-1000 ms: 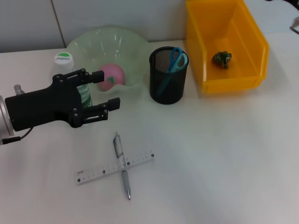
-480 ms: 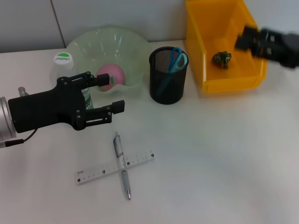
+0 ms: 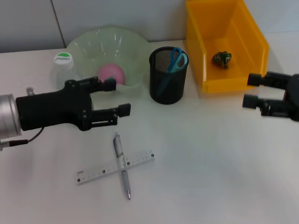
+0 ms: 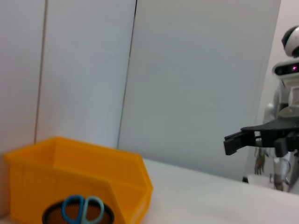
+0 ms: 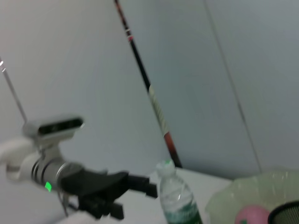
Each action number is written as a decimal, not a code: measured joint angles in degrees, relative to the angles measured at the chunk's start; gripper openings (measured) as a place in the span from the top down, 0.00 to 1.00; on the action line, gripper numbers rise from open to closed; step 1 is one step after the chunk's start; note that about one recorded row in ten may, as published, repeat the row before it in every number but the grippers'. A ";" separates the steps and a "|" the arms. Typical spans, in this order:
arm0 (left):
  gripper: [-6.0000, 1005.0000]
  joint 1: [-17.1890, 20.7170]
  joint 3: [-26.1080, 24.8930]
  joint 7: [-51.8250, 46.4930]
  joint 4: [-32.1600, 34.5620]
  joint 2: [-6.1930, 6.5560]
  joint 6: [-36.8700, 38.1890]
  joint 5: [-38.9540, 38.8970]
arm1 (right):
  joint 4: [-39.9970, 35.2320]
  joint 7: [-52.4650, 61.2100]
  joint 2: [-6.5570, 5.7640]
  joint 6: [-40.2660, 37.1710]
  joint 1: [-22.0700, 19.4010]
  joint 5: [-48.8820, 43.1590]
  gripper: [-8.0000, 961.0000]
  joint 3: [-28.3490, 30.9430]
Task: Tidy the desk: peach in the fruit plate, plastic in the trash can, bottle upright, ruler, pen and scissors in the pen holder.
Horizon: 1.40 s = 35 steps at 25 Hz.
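Black fingers of the left gripper [image 3: 114, 97] stand spread wide, holding nothing, above the table [image 3: 210, 158] at about nine o'clock in the head view; its upper finger reaches across the near rim of the fruit plate [image 3: 93, 44] and the lower one hangs over bare tabletop, just beyond the pen [image 3: 121, 164]. The right gripper [image 3: 250, 90] sits at three o'clock with its two fingers likewise apart and empty, hovering just in front of the near wall of the yellow trash can [image 3: 224, 84]. The bottle [image 3: 64, 61] stands upright at ten o'clock beside the plate, partly hidden behind the left arm; its white cap carries green lettering too small to read, and the right wrist view shows a green-printed label on its body [image 5: 177, 200]. The peach [image 3: 110, 73] lies inside the plate, and a crumpled piece of plastic [image 3: 222, 58] rests on the floor of the trash can. Blue-handled scissors [image 3: 176, 59] stand in the mesh pen holder [image 3: 168, 88] at twelve o'clock. At seven o'clock the pen lies crossed over the ruler [image 3: 107, 170], whose graduations show but cannot be read. Open tabletop spreads from five o'clock round to three, between the crossed pair and the right gripper.
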 joint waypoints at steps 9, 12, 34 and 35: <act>0.21 -4.54 1.94 -6.36 1.31 -0.11 0.36 4.97 | -2.81 -6.14 0.24 -2.44 1.57 -17.36 0.19 -0.34; 0.21 -6.41 2.34 -8.77 2.27 0.00 0.88 8.10 | -3.66 -7.79 0.52 -2.67 2.10 -21.03 0.19 -0.40; 0.21 -20.94 29.93 -43.72 21.91 -1.06 -0.33 35.38 | -5.83 -7.98 1.85 -1.61 6.27 -26.33 0.20 -0.30; 0.21 -21.63 31.87 -45.17 21.97 -1.07 -1.07 36.71 | -6.31 -7.97 1.99 -1.61 6.30 -26.33 0.20 -0.30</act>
